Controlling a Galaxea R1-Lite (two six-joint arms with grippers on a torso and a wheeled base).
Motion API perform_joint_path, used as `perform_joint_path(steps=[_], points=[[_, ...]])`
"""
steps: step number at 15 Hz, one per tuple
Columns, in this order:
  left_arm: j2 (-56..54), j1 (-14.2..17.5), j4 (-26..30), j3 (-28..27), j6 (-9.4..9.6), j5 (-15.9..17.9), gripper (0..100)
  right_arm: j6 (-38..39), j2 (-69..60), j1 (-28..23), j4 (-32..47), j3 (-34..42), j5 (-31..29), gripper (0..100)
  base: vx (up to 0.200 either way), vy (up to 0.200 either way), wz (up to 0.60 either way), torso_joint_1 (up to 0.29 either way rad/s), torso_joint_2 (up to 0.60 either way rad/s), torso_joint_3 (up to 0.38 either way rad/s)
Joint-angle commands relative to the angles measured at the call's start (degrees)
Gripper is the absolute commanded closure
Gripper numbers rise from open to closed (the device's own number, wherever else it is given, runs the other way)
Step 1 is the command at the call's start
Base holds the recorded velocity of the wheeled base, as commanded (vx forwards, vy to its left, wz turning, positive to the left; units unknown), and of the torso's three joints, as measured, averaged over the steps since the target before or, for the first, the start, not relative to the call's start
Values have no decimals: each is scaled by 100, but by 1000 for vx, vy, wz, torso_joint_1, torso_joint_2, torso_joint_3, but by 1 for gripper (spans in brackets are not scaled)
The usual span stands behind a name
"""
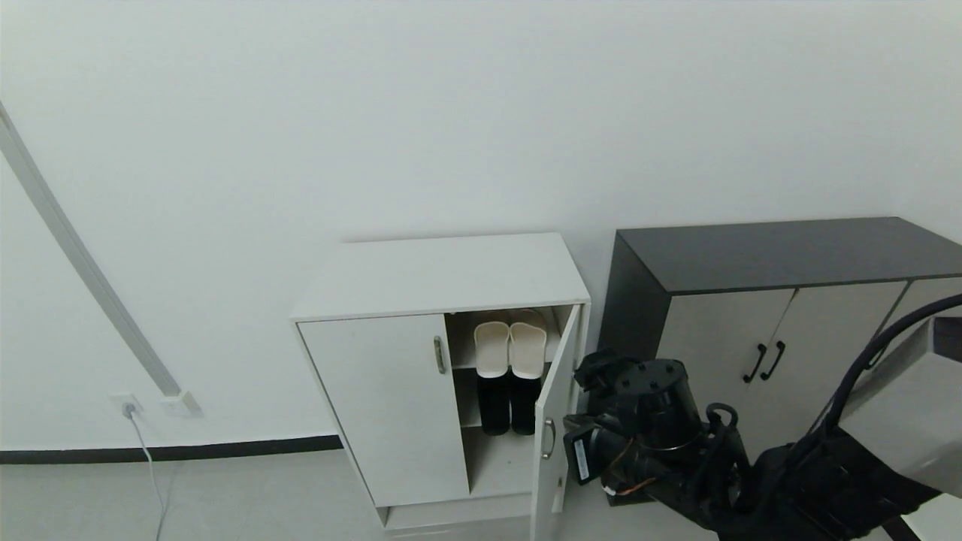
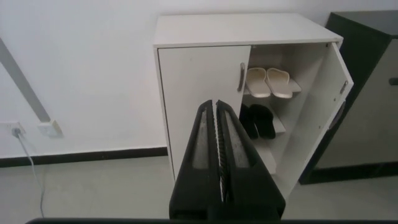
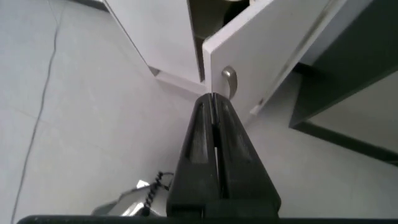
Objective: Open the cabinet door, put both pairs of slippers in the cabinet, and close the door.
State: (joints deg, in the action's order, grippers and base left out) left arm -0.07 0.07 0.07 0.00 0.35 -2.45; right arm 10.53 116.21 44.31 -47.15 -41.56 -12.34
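Note:
The white cabinet (image 1: 440,274) stands against the wall with its left door (image 1: 383,406) closed and its right door (image 1: 558,383) swung open. On the upper shelf lies a pair of white slippers (image 1: 509,349), also in the left wrist view (image 2: 272,81). A pair of black slippers (image 1: 509,406) stands on the shelf below (image 2: 260,120). My right arm (image 1: 654,428) is just outside the open door. My right gripper (image 3: 214,98) is shut and empty, its tip close under the door handle (image 3: 229,78). My left gripper (image 2: 216,104) is shut and empty, well back from the cabinet front.
A dark-topped cabinet (image 1: 789,252) with two closed doors stands right beside the white one, close behind the open door. A slanted wall conduit (image 1: 75,255) runs down to a socket with a cable (image 1: 129,409) at the left. Bare floor (image 1: 225,496) lies in front.

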Motion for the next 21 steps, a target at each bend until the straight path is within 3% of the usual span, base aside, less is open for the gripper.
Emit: perform_joint_path(steps=[1,3,7,21], points=[[7,1,1,0,0,-1,100,-25,-72,-72,-92,297,-6,100,200,0,0,7,2,7],[7,1,1,0,-9,-36,100,-16,24,-98,-127,420,3,100,200,0,0,22,7,2],[7,1,1,0,-9,-36,100,-16,402,-221,-154,262,30,100,0,0,0,13,2,-1],[7,1,1,0,-9,-27,100,-25,1782,-467,-215,-1698,30,100,0,0,0,0,0,0]])
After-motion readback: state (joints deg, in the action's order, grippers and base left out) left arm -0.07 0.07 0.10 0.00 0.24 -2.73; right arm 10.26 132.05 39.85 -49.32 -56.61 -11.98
